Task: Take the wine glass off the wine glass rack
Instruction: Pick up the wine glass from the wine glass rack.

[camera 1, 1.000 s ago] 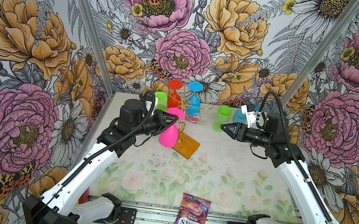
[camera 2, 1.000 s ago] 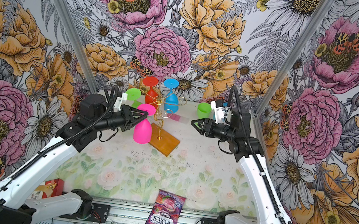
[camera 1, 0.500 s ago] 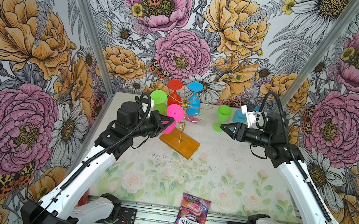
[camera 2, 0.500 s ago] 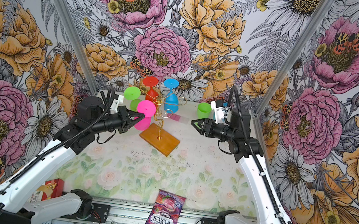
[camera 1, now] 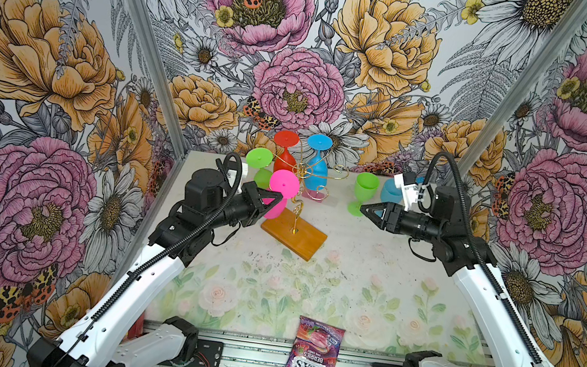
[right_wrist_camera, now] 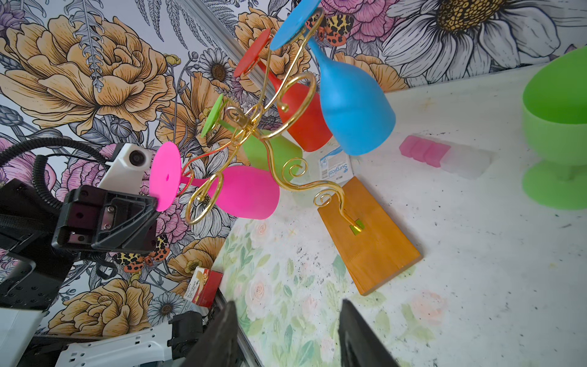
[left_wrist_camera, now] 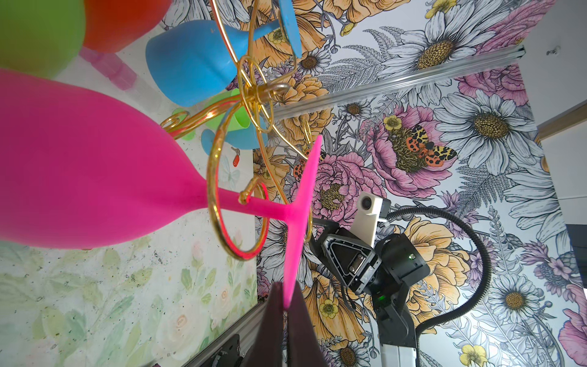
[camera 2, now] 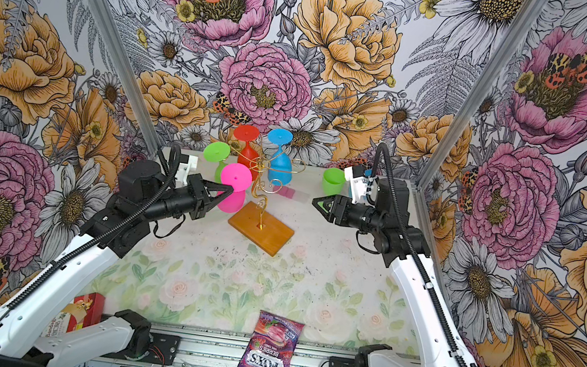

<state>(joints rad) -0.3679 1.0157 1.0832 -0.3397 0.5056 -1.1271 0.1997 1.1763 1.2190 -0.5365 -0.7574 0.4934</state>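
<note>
- The wine glass rack (camera 1: pixel 305 239) stands on the worktop (camera 1: pixel 348 278) a little toward 12 o'clock of its middle in both top views, with its wooden base flat and its gold scroll arms up top.
- The pink wine glass (camera 1: pixel 283 187) hangs upside down on the rack's 9 o'clock side. Its stem runs through a gold scroll and its round foot is uppermost.
- The left hand (left_wrist_camera: pixel 287 305) is closed, pinching the rim of the pink glass's foot between its fingers.
- The right hand (camera 1: pixel 364 209) hangs at the rack's 3 o'clock, well apart from it. Its jaws are partly spread and hold nothing.
- Green, red and blue glasses hang on the rack's arms from 10 to 1 o'clock.
- A green glass (camera 1: pixel 362 194) stands upright at the rack's 2 o'clock.
- A candy bag (camera 1: pixel 314 355) lies at the worktop's 6 o'clock edge.
</note>
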